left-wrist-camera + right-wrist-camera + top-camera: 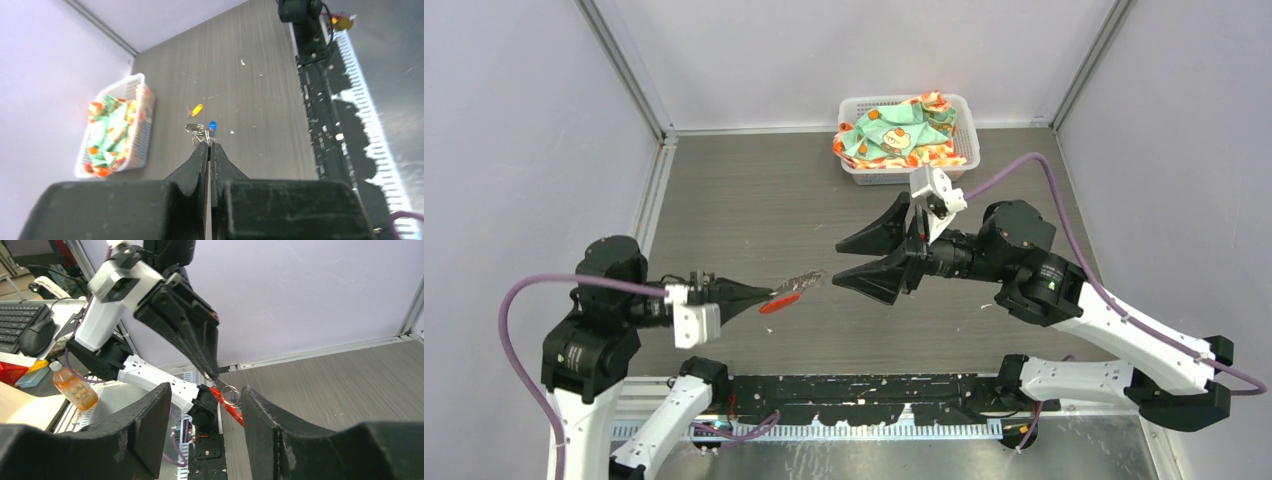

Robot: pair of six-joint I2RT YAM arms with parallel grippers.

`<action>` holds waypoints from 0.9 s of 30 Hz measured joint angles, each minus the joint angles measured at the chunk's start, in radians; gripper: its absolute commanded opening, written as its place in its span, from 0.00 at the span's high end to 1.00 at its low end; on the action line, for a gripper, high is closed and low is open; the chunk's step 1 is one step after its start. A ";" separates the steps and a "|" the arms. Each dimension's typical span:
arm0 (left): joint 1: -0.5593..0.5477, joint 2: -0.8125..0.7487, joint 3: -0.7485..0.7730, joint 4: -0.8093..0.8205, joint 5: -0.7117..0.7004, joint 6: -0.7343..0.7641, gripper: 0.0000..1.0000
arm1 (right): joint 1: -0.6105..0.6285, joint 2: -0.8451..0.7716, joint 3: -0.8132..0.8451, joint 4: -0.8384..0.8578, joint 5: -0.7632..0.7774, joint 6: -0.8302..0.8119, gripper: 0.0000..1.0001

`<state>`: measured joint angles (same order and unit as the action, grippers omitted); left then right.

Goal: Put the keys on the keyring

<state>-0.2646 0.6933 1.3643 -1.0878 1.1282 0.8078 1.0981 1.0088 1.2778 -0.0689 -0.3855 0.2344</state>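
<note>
Above the counter (754, 200), from overhead, your left pincer (769, 296) clamps the keyring (796, 287), and your right pincer (838, 262) gapes, released, just beside the keyring. Left wrist: blue key (212, 126) just beside the keyring, yellow key (196, 110) near it. Right wrist: keyring between your spread fingers (150, 425).

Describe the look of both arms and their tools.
Both the left arm and right arm have white links with black joint housings, and a purple cable loops off each. The left tool and right tool are black, tapering wedges on white mounts.
</note>
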 measured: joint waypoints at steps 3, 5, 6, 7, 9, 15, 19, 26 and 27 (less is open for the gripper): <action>-0.002 -0.053 -0.044 0.000 0.009 0.134 1.00 | 0.000 0.002 0.000 -0.016 0.008 -0.014 0.47; -0.002 -0.059 -0.056 0.001 0.011 0.189 1.00 | 0.000 0.025 -0.001 -0.033 0.011 -0.026 0.50; -0.002 -0.056 -0.059 0.006 0.013 0.203 1.00 | 0.000 0.035 -0.001 -0.039 0.011 -0.032 0.52; -0.002 -0.051 -0.059 0.009 0.014 0.219 1.00 | 0.000 0.048 -0.002 -0.047 0.010 -0.042 0.53; -0.002 -0.042 -0.059 0.018 0.018 0.228 1.00 | 0.000 0.072 -0.003 -0.063 0.000 -0.063 0.53; -0.002 -0.003 -0.060 0.059 0.039 0.113 1.00 | 0.001 0.157 0.043 -0.154 -0.051 -0.138 0.60; -0.002 0.039 -0.061 0.072 0.047 0.013 1.00 | 0.007 0.218 0.118 -0.240 -0.064 -0.210 0.61; -0.002 0.078 -0.077 0.087 0.047 -0.117 1.00 | 0.071 0.316 0.338 -0.480 -0.012 -0.398 0.63; -0.002 0.084 -0.077 0.089 0.047 -0.128 1.00 | 0.083 0.329 0.366 -0.510 0.000 -0.425 0.64</action>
<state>-0.2668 0.7769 1.2873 -0.9993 1.1751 0.6796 1.1809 1.3380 1.6436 -0.5785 -0.3855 -0.1905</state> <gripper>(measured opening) 0.013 0.383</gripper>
